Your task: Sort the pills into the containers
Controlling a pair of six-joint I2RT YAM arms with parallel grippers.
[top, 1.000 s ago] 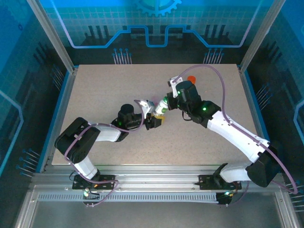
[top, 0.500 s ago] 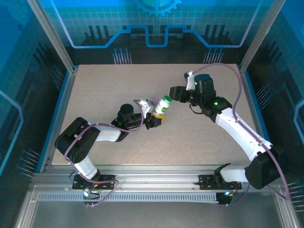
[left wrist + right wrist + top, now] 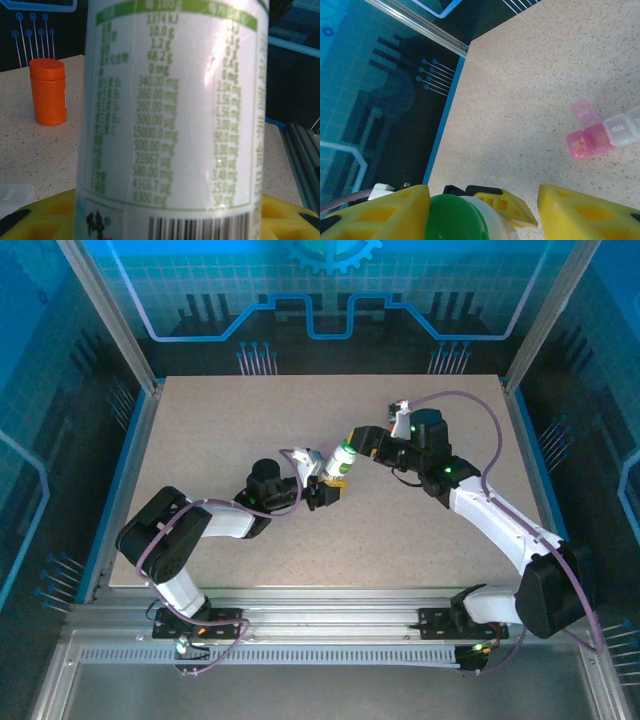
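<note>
Two grippers are close together near the middle of the tabletop (image 3: 220, 430), both at the same white bottle (image 3: 339, 464). The left gripper (image 3: 330, 486) is clamped on the lower part of this bottle and holds it off the surface, tilted, with the green cap (image 3: 348, 448) pointing toward the far right corner. In the left wrist view the bottle's label, printed in green with a barcode at the bottom, stands between the yellow pads (image 3: 42, 220).

The right gripper (image 3: 365, 443) is at the cap end with its jaws spread wide. In the right wrist view its yellow fingers (image 3: 385, 212) stand on either side of the green cap (image 3: 452, 220). The cap lies against the finger on the left of that view, and bare tabletop shows between it and the other finger. Whether that first finger presses the cap or only stands beside it, I cannot tell.

An orange bottle (image 3: 47, 92) stands upright and capped on the tabletop, close to one of its edges, with the dark wall behind it. It is well apart from the held bottle.

A strip of small joined pill compartments (image 3: 600, 134), some pink and some clear, lies flat on the tabletop beyond the right fingers. One pink lid at its end stands open. What is inside is too small to tell.
</note>
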